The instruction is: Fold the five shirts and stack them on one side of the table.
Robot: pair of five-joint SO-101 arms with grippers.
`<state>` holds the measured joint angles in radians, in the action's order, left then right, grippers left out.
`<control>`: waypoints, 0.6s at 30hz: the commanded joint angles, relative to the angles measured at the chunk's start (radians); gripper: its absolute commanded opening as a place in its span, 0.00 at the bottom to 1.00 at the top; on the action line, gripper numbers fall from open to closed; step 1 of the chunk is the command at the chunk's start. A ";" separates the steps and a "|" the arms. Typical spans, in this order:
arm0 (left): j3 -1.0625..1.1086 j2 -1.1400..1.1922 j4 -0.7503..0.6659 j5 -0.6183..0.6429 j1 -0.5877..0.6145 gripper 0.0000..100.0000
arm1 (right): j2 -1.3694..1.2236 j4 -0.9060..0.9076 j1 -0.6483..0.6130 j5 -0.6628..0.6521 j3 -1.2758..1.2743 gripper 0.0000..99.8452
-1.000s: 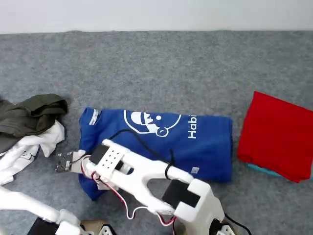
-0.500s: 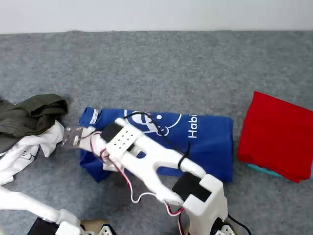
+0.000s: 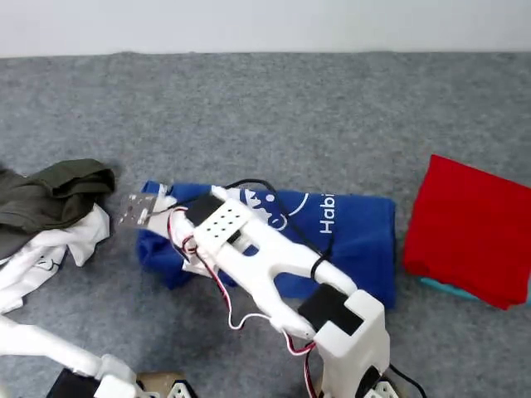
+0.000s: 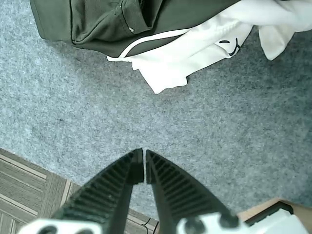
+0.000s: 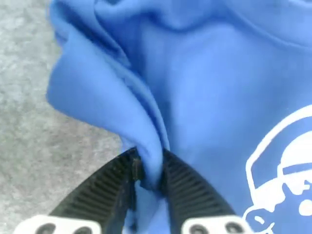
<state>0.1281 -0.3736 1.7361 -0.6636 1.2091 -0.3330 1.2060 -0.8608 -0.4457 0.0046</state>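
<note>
Right gripper [image 5: 148, 170]: clamped on blue shirt [image 5: 204, 97] edge fold.
Left gripper [image 4: 145, 165]: closed together.
Red shirt [image 3: 469, 228]: folded, right of blue shirt.

High view looking down over the whole desk [image 3: 332, 108], left wrist view close behind the left claw [image 4: 145, 165], right wrist view tight behind the right claw [image 5: 148, 170], blue shirt [image 5: 209, 73] shared with high view

White right arm [image 3: 259, 267] carrying black servo blocks [image 3: 325, 308], red and black cables [image 3: 217, 286] trailing, right end effector [image 5: 148, 165] showing black ridged fingers [image 5: 187, 196].
</note>
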 commanded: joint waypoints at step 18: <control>-0.004 -0.026 -0.012 -0.008 -0.006 0.03 | -0.177 0.410 0.061 0.149 0.671 0.04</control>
<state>0.1281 -0.3736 1.7361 -0.6636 1.2091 -0.5217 1.5144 -0.7534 -0.3000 0.5570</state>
